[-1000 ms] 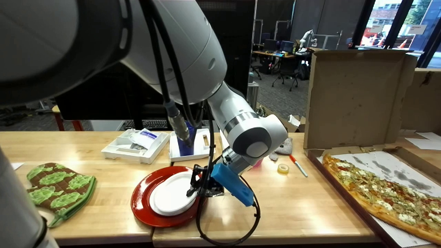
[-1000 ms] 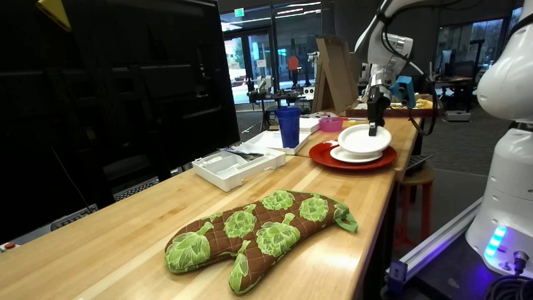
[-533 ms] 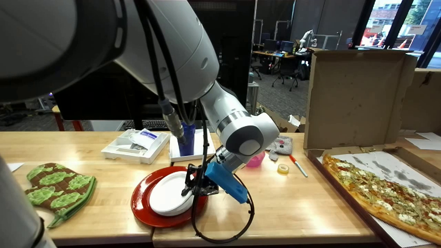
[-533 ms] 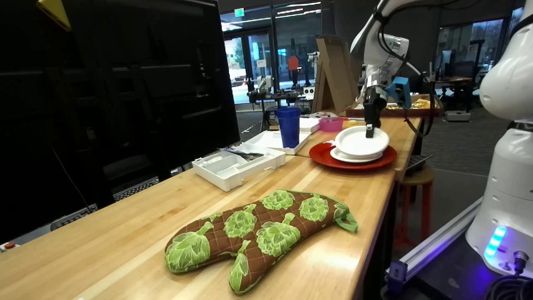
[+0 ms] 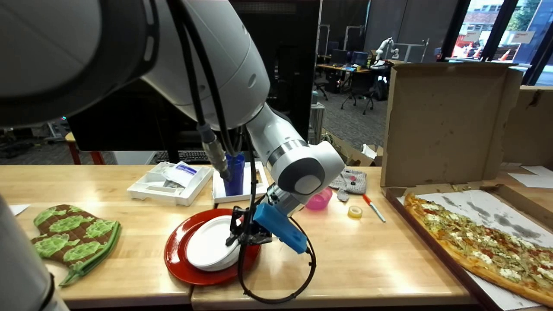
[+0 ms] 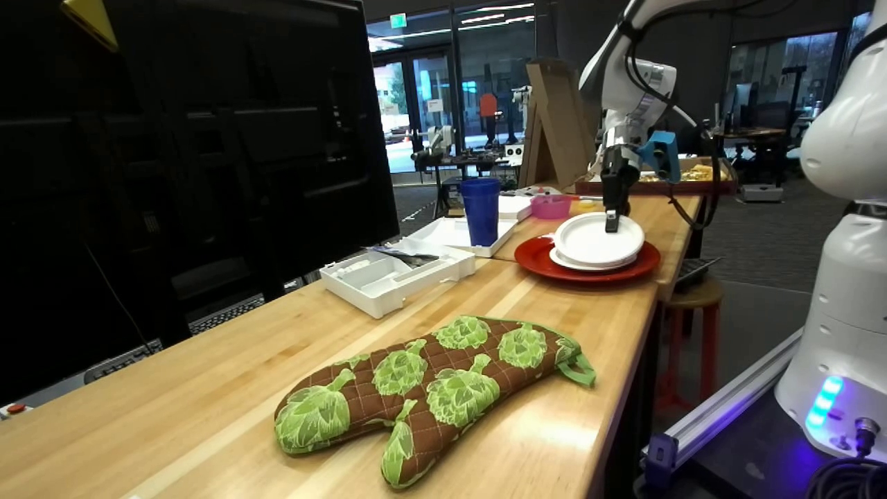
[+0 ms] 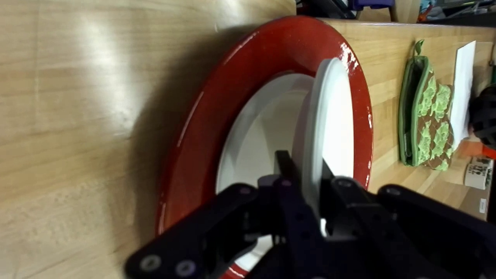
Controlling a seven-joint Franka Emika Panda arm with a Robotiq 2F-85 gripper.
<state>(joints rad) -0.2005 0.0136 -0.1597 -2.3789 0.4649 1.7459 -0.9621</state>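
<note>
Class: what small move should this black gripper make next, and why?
Probably ease the tilted round white plate down and level it: the black gripper grips its rim above another round white plate, which lies flat on a glossy round red plate.

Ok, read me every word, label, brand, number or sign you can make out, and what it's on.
None can be read.
Packet in the white tray: blue print, too blurred.
White window signs, both exterior views: too small.
Green sign up high: too small.
Wrist view, white label: blurred.
Wrist view, white block: dark marks, blurred.
White plate in the fingers, red plate: no lettering visible.
</note>
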